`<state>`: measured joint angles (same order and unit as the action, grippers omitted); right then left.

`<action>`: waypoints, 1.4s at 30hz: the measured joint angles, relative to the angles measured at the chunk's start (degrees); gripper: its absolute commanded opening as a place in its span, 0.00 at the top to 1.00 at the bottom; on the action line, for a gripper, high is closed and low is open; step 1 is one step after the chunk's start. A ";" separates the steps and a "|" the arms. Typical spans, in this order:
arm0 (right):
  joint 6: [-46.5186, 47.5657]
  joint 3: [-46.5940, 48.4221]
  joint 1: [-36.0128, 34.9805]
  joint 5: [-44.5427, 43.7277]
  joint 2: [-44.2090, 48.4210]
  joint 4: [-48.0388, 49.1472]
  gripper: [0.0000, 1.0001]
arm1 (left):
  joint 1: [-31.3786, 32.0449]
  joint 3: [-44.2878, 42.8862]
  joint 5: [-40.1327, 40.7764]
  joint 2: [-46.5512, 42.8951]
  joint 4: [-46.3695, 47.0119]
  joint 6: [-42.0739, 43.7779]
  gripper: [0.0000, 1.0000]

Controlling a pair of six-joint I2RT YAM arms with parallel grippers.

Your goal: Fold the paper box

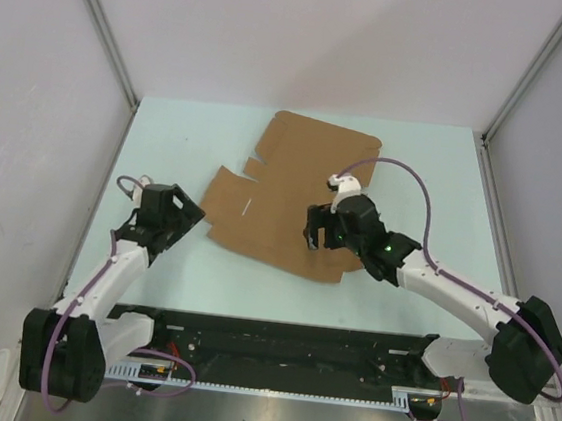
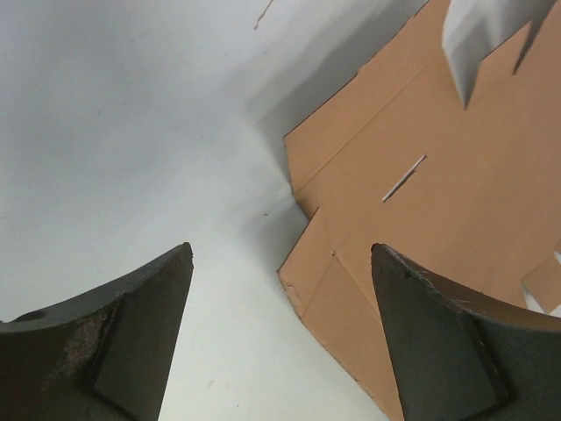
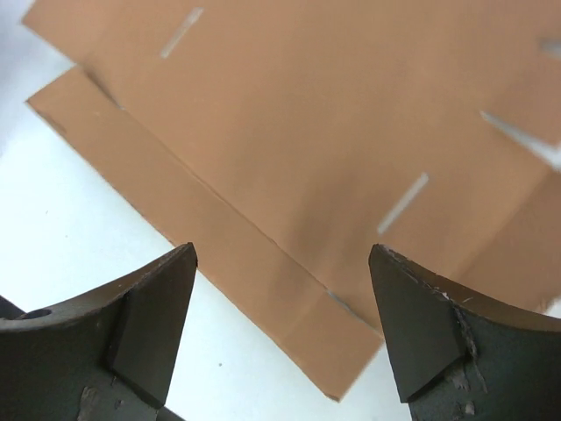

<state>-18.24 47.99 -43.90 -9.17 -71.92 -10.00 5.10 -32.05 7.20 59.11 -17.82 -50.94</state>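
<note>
On pale green desk [image 1: 169, 128], grey-white walls [image 1: 310, 33] around | purple cable [image 1: 399, 163] arcs over right arm [image 1: 454, 284] | paper box [image 1: 284, 186] flat mid-desk toward far edge, brown, creased, slitted, flaps unfolded | left gripper [image 2: 280, 254] jaws apart beside its left edge | right gripper [image 3: 280, 248] jaws apart above its near edge

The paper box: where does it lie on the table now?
Top view: the paper box lies unfolded at the table centre. The open right claw is above its near right part; the open left claw is beside its left edge.
</note>
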 measured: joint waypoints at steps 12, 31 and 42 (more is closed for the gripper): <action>17.22 8.22 -21.00 -9.77 -20.70 0.44 0.10 | -0.04 -0.85 0.90 -8.39 -6.97 -0.02 0.11; 24.98 13.99 -21.35 -12.09 -33.44 2.78 0.42 | -0.04 -0.72 -1.40 -10.99 -8.07 1.03 0.11; 22.49 14.53 -13.33 -3.37 -33.24 2.45 0.68 | -0.04 -0.72 -1.51 -10.38 -8.02 1.05 0.11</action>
<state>4.25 62.52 -57.23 -12.53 -105.16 -7.55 5.06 -32.77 5.69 48.73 -25.85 -49.89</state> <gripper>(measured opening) 0.359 0.888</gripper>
